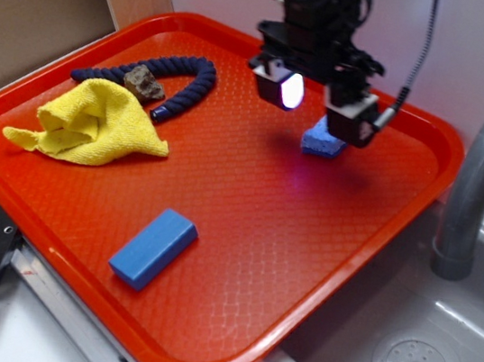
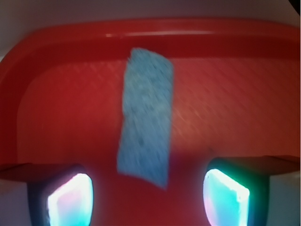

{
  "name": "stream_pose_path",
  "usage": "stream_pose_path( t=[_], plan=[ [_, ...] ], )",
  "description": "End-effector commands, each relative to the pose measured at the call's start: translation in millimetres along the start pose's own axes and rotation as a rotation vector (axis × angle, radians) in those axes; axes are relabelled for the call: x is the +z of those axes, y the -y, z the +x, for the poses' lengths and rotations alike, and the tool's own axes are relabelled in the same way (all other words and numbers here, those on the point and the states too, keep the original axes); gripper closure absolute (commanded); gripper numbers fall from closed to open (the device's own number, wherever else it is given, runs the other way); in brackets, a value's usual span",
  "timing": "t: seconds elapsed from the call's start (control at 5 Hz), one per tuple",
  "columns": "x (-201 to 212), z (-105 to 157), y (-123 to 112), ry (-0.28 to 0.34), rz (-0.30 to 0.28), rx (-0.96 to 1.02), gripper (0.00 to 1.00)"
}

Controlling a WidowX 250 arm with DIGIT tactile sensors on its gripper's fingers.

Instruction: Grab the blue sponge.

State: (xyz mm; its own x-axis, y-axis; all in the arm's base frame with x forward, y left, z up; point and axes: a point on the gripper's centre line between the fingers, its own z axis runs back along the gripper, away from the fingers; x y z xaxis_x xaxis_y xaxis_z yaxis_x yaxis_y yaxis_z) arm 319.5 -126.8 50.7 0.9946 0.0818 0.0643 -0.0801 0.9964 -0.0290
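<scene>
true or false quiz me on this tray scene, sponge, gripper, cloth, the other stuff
1. The gripper is open above the blue sponge. True; in the wrist view the sponge lies between the two spread fingers, not touched.
2. The blue block sits right beside the sponge. False; it lies apart, near the front edge of the red tray.
3. The yellow cloth is folded flat and neat. False; it is crumpled.
4. A dark blue rope curves behind the cloth, with a small rock by it. True.
5. The sponge is outside the tray. False; it rests on the tray, near the far rim.
</scene>
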Motion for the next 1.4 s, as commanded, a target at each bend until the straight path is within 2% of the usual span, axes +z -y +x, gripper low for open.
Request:
stream_pose_path(
  t=[0.0, 0.2, 0.4, 0.6, 0.8, 1.0, 1.2],
  plan=[
    [-8, 27, -8, 0.006, 0.009, 0.021, 0.0],
    [-21, 31, -12, -0.019, 0.004, -0.004, 0.14],
    [-22, 31, -12, -0.016, 0.018, -0.028, 1.0],
    [-20, 30, -11, -0.015, -0.009, -0.054, 1.0],
    [3, 24, -18, -0.015, 0.032, -0.125, 1.0],
    [48, 0, -28, 0.037, 0.111, -0.107, 1.0],
    [80, -25, -33, 0.051, 0.128, -0.092, 1.0]
  ],
)
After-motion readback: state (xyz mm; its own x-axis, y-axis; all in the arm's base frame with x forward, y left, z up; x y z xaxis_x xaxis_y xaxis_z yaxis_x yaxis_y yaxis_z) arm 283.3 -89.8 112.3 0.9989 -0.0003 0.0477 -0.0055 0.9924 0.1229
